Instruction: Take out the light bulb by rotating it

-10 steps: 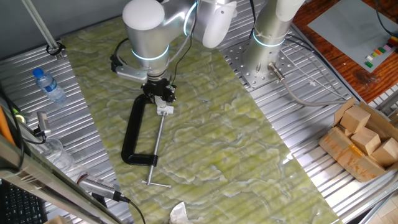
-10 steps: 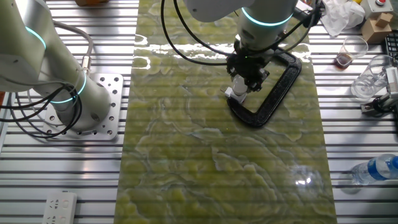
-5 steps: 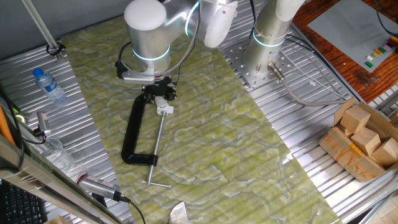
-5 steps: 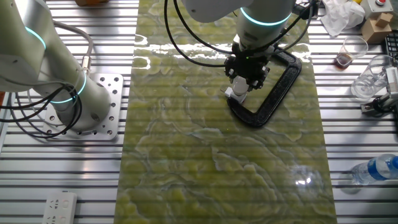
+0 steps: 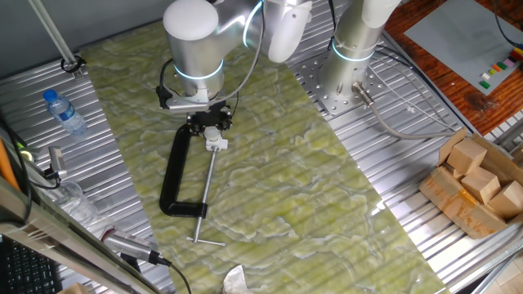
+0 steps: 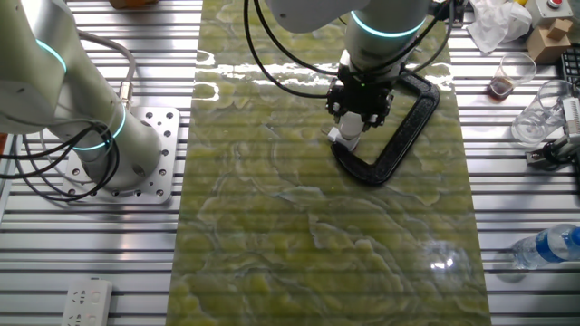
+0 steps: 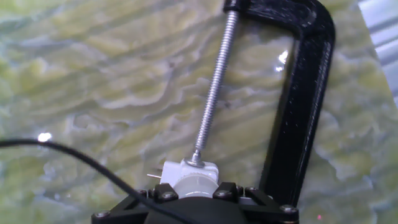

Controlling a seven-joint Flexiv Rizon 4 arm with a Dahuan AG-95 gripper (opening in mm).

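jaws closed on the light bulb [image 7: 194, 187] in black c-clamp [image 7: 298, 106].

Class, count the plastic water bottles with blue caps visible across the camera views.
1. The same water bottle lies on the metal slats beside the green mat in one fixed view, and shows at the frame's edge in the other. More may sit outside the frames.

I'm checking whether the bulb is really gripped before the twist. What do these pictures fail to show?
- The light bulb: hand view shows only a white sliver; the gripper body covers the rest.
- Both fixed views: the gripper hides fingertip contact.
- Socket piece: lower part is covered by the gripper.
- C-clamp: lower end is covered by the gripper in the hand view.
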